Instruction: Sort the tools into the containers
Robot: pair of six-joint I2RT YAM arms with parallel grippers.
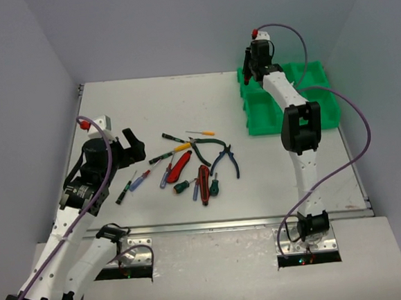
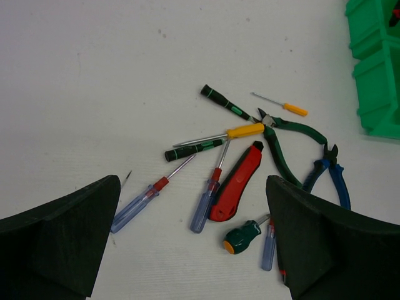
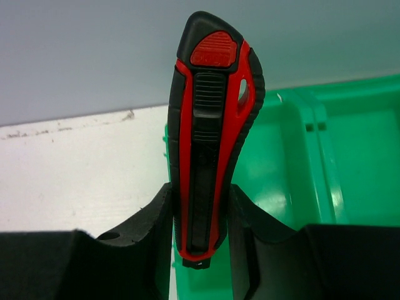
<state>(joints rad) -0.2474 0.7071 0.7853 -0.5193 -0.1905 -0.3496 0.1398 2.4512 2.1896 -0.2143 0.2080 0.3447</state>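
Observation:
Several tools lie in a loose pile [image 1: 188,168] at the table's middle: a red-black knife-like tool [image 2: 237,184], blue-handled screwdrivers [image 2: 205,206], a stubby green screwdriver [image 2: 242,236], green pliers [image 2: 287,140] and blue pliers [image 2: 331,175]. My left gripper [image 1: 134,145] is open and empty, hovering left of the pile; its fingers [image 2: 62,237] frame the tools in the left wrist view. My right gripper [image 1: 253,66] is shut on a red-black utility knife [image 3: 209,125] and holds it over the far left part of the green tray [image 1: 322,112].
The tray stands at the far right of the table and also shows in the right wrist view [image 3: 350,156] and the left wrist view [image 2: 375,94]. A thin orange screwdriver [image 2: 290,109] lies farthest from me. Grey walls enclose the table.

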